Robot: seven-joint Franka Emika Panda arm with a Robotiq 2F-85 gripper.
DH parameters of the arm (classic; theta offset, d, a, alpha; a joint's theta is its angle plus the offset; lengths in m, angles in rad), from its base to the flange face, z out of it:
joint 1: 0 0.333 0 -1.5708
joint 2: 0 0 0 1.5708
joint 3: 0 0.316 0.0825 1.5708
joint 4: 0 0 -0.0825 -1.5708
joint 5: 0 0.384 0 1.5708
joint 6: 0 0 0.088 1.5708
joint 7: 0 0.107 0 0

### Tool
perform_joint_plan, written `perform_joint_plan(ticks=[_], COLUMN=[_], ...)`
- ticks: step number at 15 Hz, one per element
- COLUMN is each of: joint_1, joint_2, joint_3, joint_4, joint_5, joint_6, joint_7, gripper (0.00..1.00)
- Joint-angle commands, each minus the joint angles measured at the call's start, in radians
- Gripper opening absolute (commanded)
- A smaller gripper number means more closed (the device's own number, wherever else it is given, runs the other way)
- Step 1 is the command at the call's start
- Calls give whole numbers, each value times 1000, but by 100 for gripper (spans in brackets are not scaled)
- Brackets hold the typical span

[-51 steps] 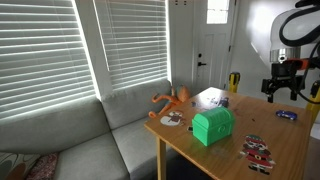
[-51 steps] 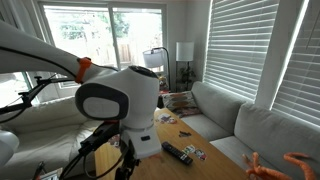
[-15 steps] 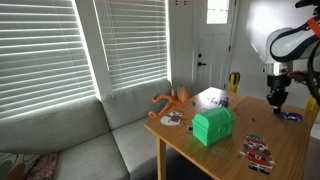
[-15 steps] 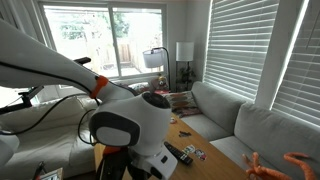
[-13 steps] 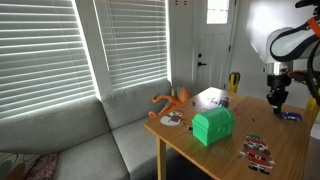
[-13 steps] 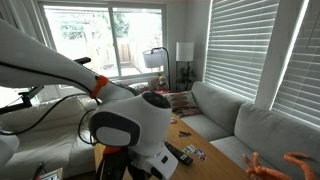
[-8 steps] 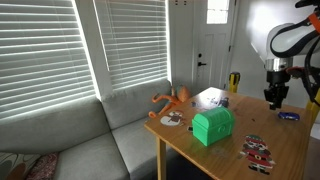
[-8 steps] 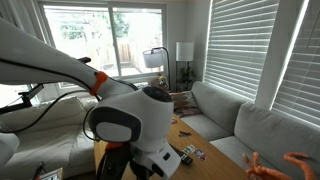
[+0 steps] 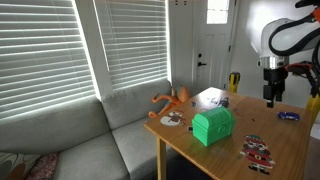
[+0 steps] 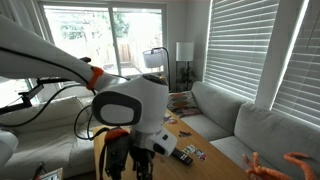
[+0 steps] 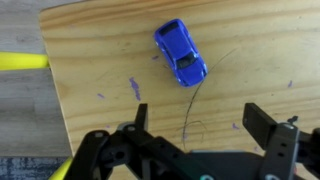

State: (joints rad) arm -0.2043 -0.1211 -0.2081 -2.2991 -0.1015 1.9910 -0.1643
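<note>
My gripper (image 11: 197, 117) is open and empty, hanging above the wooden table (image 11: 100, 60). A small blue toy car (image 11: 181, 52) lies on the table just beyond the fingertips, nearest to the gripper and not touched. In an exterior view the gripper (image 9: 270, 97) hovers over the far end of the table, above the blue car (image 9: 287, 116). In an exterior view the arm's wrist (image 10: 125, 115) fills the foreground and the gripper shows below it.
A green box (image 9: 212, 126), an orange octopus toy (image 9: 172, 99), stickers (image 9: 257, 150) and a white object (image 9: 210, 98) sit on the table. A grey sofa (image 9: 70, 140) stands beside it. A remote (image 10: 178, 153) lies on the table. A yellow bar (image 11: 20, 61) lies past the table's edge.
The gripper has dropped a little and shifted slightly over the car since the earlier pictures; the arm's wrist has turned. The gripper stays open and empty.
</note>
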Motion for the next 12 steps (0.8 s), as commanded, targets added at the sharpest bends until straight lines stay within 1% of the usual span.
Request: perform_joint_plan(ticks=[1, 5, 10, 11, 12], joint_1=[24, 41, 40, 40, 40], joint_2=[22, 57, 91, 96, 101], joint_3=[20, 32, 32, 32, 33], joint_4=[21, 26, 29, 30, 31], joint_5=[-60, -97, -164, -170, -175], joint_6=[-74, -119, -109, -111, -112], joint_7=[-73, -152, -224, -236, -248], gripper=[100, 100, 100, 91, 77])
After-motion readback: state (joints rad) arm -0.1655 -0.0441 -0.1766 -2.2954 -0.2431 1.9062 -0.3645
